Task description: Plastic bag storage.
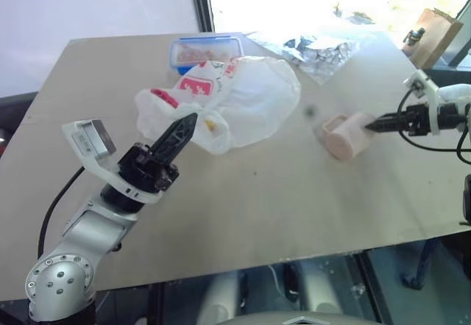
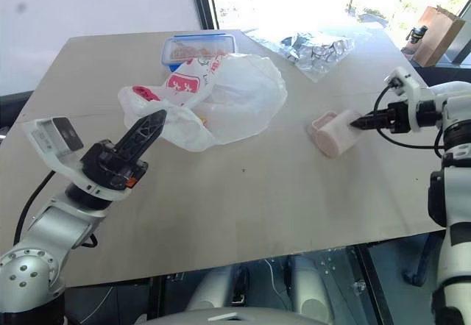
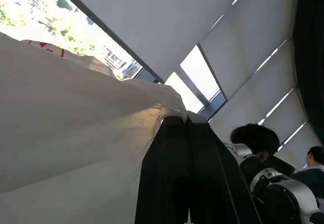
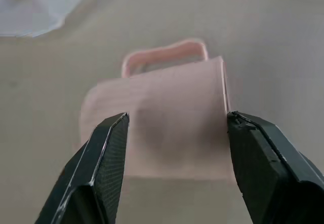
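Table: large pale top; carries every item listed below.
Bag: lies crumpled at the far centre-left of the table, red logos on its left part.
Foil: crumpled wrapper at the far right, apart from the bag.
Box: blue-lidded, at the far edge, just behind the bag and partly hidden by it.
Mug: pink, on its side right of centre, well apart from the bag; handle faces away from the right gripper.
Left gripper: fingers pressed together, tips raised at the near-left edge of the bag. The wrist view shows white film lying against the fingers; whether any film is pinched cannot be told.
Right gripper: fingers spread, one either side of the mug's end; not yet clamped.
Step in hand: judged to be securing the mug as an item to go into the bag.
Next move: calls for closing the right fingers on the mug, carrying it to the bag, then putting it in while the left gripper holds the bag's edge.
Caution: the mug may roll if pushed before the grip is made.
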Tool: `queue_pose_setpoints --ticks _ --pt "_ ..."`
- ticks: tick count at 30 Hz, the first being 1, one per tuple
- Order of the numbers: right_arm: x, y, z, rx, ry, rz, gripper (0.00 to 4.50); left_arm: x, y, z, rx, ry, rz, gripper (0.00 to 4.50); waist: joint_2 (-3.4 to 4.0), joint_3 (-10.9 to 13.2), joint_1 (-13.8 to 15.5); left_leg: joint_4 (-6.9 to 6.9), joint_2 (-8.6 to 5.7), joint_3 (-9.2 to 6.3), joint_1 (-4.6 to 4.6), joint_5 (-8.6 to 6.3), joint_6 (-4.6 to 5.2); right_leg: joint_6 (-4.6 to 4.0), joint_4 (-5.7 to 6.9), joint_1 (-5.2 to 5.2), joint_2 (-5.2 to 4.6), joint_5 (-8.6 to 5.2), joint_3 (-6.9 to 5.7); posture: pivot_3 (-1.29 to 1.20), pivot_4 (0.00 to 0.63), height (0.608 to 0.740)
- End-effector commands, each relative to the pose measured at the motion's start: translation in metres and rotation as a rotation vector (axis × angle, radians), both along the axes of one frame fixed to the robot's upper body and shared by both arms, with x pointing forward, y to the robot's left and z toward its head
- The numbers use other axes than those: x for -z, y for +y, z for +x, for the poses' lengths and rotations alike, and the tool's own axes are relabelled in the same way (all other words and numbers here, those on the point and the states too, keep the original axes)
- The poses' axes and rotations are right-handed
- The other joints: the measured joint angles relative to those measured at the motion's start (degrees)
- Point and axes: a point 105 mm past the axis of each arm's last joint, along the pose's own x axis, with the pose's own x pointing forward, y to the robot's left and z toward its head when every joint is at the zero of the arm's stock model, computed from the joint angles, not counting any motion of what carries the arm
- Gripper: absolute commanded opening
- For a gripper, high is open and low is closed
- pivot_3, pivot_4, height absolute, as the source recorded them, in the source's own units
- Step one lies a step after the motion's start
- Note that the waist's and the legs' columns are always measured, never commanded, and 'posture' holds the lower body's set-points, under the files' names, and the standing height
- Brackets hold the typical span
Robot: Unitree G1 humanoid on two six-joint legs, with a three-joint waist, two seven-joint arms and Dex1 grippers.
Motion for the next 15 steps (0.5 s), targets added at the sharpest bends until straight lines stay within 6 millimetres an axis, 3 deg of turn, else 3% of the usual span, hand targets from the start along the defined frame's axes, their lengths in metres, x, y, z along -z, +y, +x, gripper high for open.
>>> queue_pose_setpoints --ticks 1,6,9,12,15 --pt "-0.001 0.022 -0.034 -0.146 -0.009 0.034 3.09 -0.011 -0.001 -0.003 0.007 -0.050 0.002 0.00 0.01 0.0 0.8 0.04 -0.03 -0.08 -0.07 0.00 0.00 0.01 0.07 -0.02 -0.07 -0.01 -0.05 0.00 0.150 0.740" --pt "0.000 0.038 -0.062 -0.108 -0.027 0.083 3.09 -0.011 -0.001 0.002 0.030 -0.051 0.007 0.00 0.19 0.1 1.5 0.10 -0.11 -0.03 -0.04 -0.02 -0.03 0.08 0.24 -0.08 -0.14 -0.05 -0.01 0.00 0.150 0.740" --pt "-0.002 0.043 -0.065 -0.075 -0.047 0.130 3.09 -0.012 -0.001 0.005 0.041 -0.054 0.009 0.00 0.19 0.1 1.4 0.15 -0.11 0.03 0.05 -0.02 -0.03 0.09 0.32 -0.06 -0.09 -0.06 0.02 0.00 0.150 0.740" --pt "-0.005 0.048 -0.060 -0.024 -0.072 0.199 2.35 -0.012 -0.002 0.006 0.049 -0.057 0.011 0.00 0.11 0.0 1.4 0.18 -0.10 0.09 0.08 -0.05 0.03 0.10 0.36 -0.04 -0.03 -0.06 0.06 0.00 0.150 0.740" --pt "-0.004 0.054 -0.058 0.011 -0.096 0.247 0.90 -0.011 -0.002 0.005 0.048 -0.058 0.012 0.00 0.11 0.0 1.4 0.20 -0.09 0.09 0.08 -0.04 0.01 0.09 0.43 -0.05 0.00 -0.06 0.08 0.00 0.150 0.740"
